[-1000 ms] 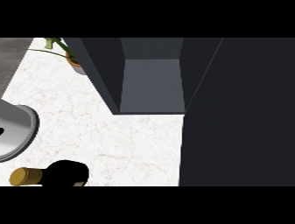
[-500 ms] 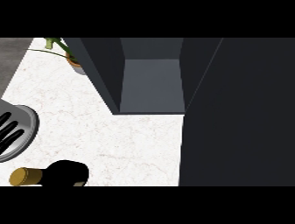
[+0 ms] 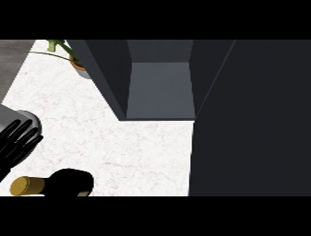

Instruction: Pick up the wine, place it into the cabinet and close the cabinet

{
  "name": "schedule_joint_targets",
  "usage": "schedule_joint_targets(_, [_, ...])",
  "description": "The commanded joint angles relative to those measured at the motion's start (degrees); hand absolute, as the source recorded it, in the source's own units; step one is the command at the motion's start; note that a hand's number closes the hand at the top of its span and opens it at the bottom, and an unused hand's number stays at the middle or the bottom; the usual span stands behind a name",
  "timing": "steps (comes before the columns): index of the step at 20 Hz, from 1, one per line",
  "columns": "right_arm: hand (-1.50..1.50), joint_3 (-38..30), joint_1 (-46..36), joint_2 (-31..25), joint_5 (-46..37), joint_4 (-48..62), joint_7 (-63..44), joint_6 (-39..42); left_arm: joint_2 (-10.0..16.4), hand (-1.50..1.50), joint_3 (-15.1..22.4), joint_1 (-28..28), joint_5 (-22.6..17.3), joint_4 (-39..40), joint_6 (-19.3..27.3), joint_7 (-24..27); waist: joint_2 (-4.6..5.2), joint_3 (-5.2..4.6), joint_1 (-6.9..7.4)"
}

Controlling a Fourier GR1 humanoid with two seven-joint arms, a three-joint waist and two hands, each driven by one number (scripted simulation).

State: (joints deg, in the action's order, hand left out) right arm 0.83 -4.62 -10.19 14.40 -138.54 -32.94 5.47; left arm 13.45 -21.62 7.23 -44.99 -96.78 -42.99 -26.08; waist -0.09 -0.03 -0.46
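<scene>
The wine bottle (image 3: pixel 70 182) stands upright at the lower edge of the white counter (image 3: pixel 117 138), its gold cap (image 3: pixel 27 185) at the left; only its dark neck and shoulder show. My left hand (image 3: pixel 9 146) comes in from the left edge just above the cap, fingers straight and spread, open and apart from the bottle. Behind it shows a grey container (image 3: pixel 0 116). The dark cabinet (image 3: pixel 159 87) stands open at the top middle, with nothing visible inside. Its door (image 3: pixel 260 120) fills the right side. My right hand does not show.
A potted plant (image 3: pixel 70 57) stands at the counter's far left, beside the cabinet's left wall. The counter's left edge runs along grey floor (image 3: pixel 1 60). The open door blocks the whole right side of the view.
My left hand has slid further into view from the left edge, its fingers now showing more fully. The bottle and the cabinet have not moved.
</scene>
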Motion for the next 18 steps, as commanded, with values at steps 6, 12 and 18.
schedule_joint_targets(6, [-1.5, -2.7, 2.2, -0.7, 6.5, -9.9, -5.0, 0.2, -1.7, -1.5, 0.3, -1.8, 5.8, 6.4, -5.5, 4.9, -0.01, 0.01, 0.03])
schedule_joint_targets(12, [-1.5, 0.0, 4.0, 1.0, 3.1, -11.8, -4.3, -0.2, -4.5, -1.5, 0.1, 2.0, 10.6, 7.7, -9.2, 9.0, -0.09, 0.0, 0.15])
schedule_joint_targets(18, [-1.5, -3.1, -1.3, -0.1, 6.2, -8.5, -6.6, -1.0, -6.1, -1.5, 0.0, -1.1, 16.6, 14.0, -10.3, 14.0, 0.0, -0.02, 0.22])
